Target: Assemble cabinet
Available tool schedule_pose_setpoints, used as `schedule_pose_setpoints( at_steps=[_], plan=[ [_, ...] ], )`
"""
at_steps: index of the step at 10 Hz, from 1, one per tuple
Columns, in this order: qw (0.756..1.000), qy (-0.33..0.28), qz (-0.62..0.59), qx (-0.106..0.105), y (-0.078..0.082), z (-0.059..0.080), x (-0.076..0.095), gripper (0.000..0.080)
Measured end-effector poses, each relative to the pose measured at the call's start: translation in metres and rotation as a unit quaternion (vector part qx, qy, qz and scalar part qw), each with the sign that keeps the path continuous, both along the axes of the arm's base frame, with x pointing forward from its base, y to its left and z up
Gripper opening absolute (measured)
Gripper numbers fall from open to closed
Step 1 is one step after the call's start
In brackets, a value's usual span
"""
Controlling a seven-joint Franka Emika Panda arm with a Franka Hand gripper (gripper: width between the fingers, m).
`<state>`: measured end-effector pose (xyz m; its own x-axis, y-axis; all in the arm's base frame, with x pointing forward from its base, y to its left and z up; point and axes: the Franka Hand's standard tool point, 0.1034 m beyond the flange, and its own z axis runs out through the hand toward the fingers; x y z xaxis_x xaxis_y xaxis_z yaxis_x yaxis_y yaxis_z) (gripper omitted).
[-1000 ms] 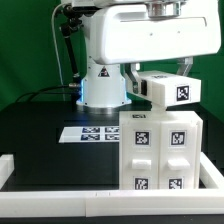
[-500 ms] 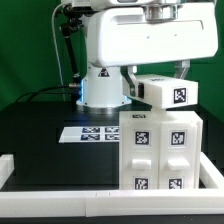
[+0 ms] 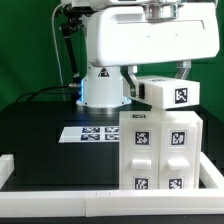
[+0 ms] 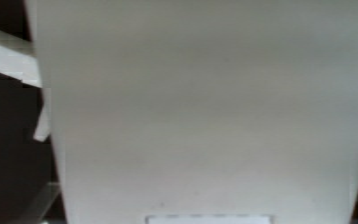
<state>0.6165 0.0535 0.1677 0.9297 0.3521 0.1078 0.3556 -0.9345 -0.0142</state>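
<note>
The cabinet [image 3: 160,150] stands upright at the front of the exterior view's right. It is white, with panelled door fronts and several black-and-white tags. A small white tagged block [image 3: 168,92] sits just above the cabinet's top, slightly tilted. My gripper [image 3: 158,74] hangs under the big white arm body, with a dark finger [image 3: 129,76] showing at the block's left and a light grey one at its upper right, closed on it. In the wrist view a plain white surface [image 4: 202,100] fills almost the whole picture; my fingertips do not show there.
The marker board [image 3: 88,133] lies flat on the black table left of the cabinet. The arm's base [image 3: 100,88] stands behind it. A white rail [image 3: 60,196] runs along the table's front and left edges.
The white block has shifted very slightly downward toward the cabinet's top, and my gripper and arm with it; otherwise nothing has visibly moved.
</note>
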Motion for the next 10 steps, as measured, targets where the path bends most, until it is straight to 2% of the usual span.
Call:
schedule_pose_setpoints(
  at_steps=[5, 8, 10],
  plan=[
    [1.0, 0.003, -0.014, 0.002, 0.003, -0.002, -0.002, 0.0544],
    [1.0, -0.009, -0.008, 0.003, 0.014, -0.016, -0.012, 0.0544],
    [1.0, -0.013, -0.006, 0.003, 0.012, -0.017, -0.009, 0.0544]
  ],
)
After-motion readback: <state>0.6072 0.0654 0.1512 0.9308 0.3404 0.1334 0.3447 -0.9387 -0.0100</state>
